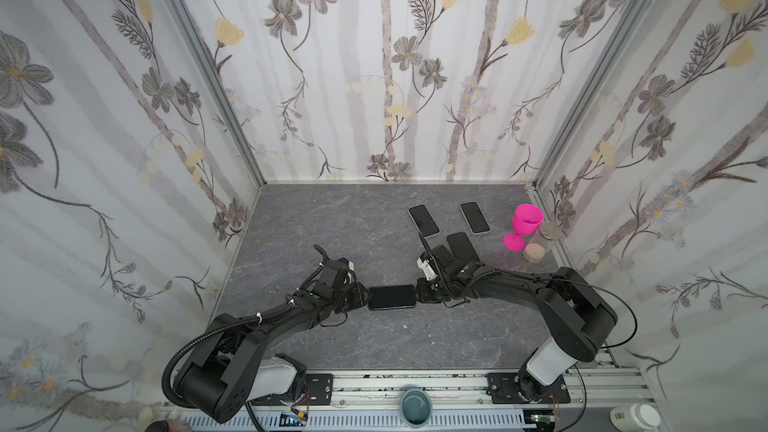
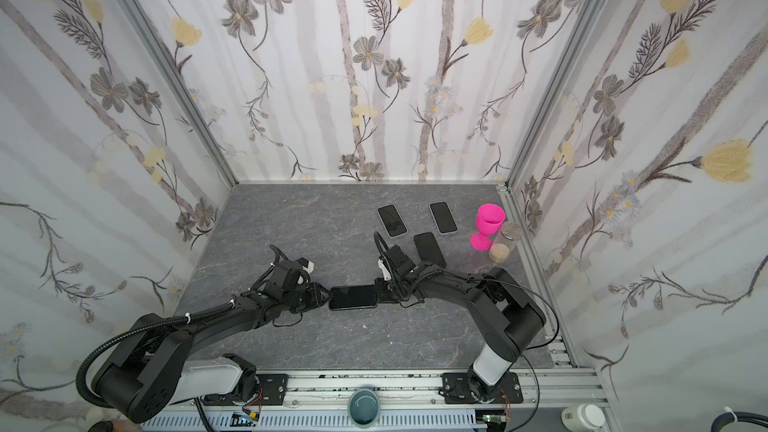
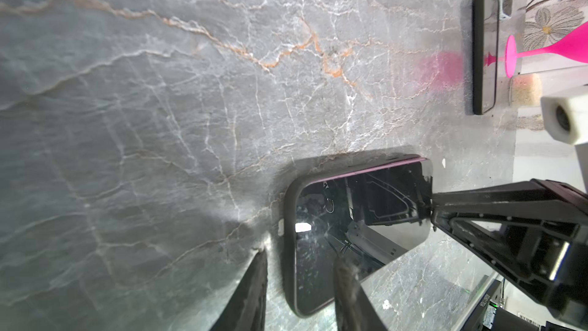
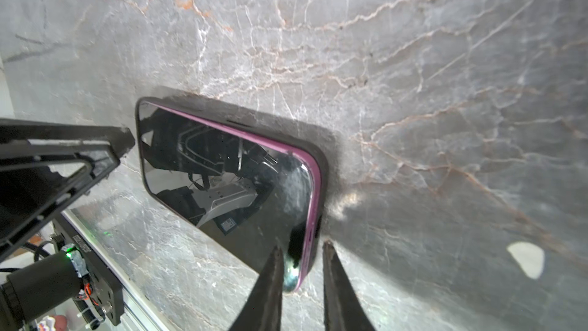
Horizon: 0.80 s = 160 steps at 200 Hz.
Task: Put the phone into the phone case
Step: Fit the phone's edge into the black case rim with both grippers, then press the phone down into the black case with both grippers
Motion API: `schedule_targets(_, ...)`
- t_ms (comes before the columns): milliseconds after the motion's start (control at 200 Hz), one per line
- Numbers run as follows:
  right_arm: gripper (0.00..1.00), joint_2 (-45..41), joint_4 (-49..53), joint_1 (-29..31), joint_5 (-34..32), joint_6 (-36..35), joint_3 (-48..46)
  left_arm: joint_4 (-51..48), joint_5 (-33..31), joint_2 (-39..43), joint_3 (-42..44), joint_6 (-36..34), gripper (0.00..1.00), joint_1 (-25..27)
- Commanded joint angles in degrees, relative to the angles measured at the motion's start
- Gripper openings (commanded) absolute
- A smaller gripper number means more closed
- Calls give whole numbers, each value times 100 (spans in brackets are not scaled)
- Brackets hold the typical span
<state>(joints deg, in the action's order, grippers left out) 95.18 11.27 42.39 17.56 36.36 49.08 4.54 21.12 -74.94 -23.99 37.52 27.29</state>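
In both top views a black-screened phone (image 1: pixel 391 297) (image 2: pixel 352 297) lies crosswise at the middle of the table, between my two grippers. In the wrist views its pink edge (image 4: pixel 313 186) shows inside the dark phone case (image 3: pixel 288 249) (image 4: pixel 324 167). At my right gripper's end, a pink corner stands out of the case rim. My left gripper (image 1: pixel 365 297) (image 3: pixel 301 253) straddles one end with its jaws apart. One fingertip (image 3: pixel 262 256) rests on the table just outside the rim, the other hangs over the screen. My right gripper (image 1: pixel 415 295) (image 4: pixel 302 246) is closing on the corner at the opposite end.
Two more dark phones (image 1: pixel 424 220) (image 1: pixel 475 217) and a black slab (image 1: pixel 460 249) lie behind the right arm. A pink goblet (image 1: pixel 525 222) and a glass jar (image 1: pixel 540 245) stand by the right wall. A cup (image 1: pixel 416 407) sits on the front rail.
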Motion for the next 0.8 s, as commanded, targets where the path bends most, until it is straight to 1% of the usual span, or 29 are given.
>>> schedule_targets(0, 17, 70, 1, 6, 129, -59, 49, 160, 259, -175, -52, -26, 31, 5)
schedule_targets(145, 12, 133, -10, 24, 193, -58, 41, 238, 498, -370, -32, -16, 23, 13)
schedule_targets(225, 9, 176, -23, 33, 247, -41, 32, 289, 611, -442, -7, 3, 21, 29)
schedule_targets(425, 7, 352, -7, 85, 237, -31, 25, 316, 674, -479, 19, 19, 21, 53)
schedule_targets(794, 6, 785, 235, 146, -271, -177, -124, 303, 589, -510, 52, -5, 20, 53)
